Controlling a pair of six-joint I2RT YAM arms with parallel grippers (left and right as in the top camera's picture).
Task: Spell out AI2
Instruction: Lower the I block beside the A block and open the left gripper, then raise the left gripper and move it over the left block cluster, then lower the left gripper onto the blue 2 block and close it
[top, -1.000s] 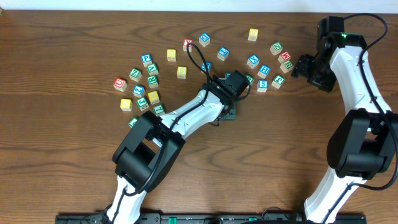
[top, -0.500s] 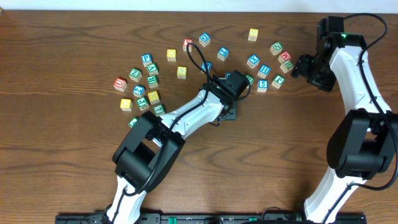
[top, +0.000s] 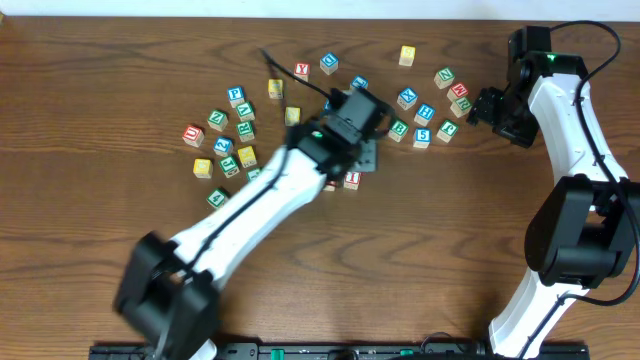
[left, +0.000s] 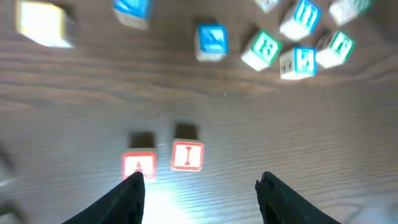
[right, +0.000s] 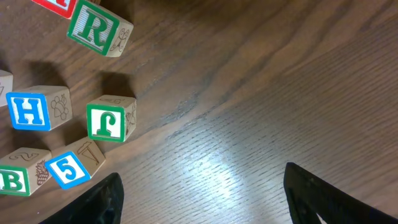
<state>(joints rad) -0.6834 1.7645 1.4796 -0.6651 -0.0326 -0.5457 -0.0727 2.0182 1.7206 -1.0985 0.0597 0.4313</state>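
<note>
Two red-lettered blocks lie side by side on the wood table, A (left: 139, 167) on the left and I (left: 187, 155) on the right, a small gap between them. In the overhead view the I block (top: 352, 180) shows and the A block (top: 330, 185) is partly under my left arm. My left gripper (left: 200, 186) is open and empty, raised just in front of them; overhead it is blurred (top: 362, 158). My right gripper (right: 202, 186) is open and empty over bare table at the far right (top: 482, 106). I cannot pick out a 2 block.
Loose letter blocks are scattered behind: a cluster at the left (top: 230, 140) and another near my right gripper, with a green R (right: 99, 28), blue H (right: 34, 111), green J (right: 111, 120), blue 5 (right: 73, 165) and green B (right: 18, 177).
My left arm has lifted, uncovering the I block it was over. The right arm has not moved.
</note>
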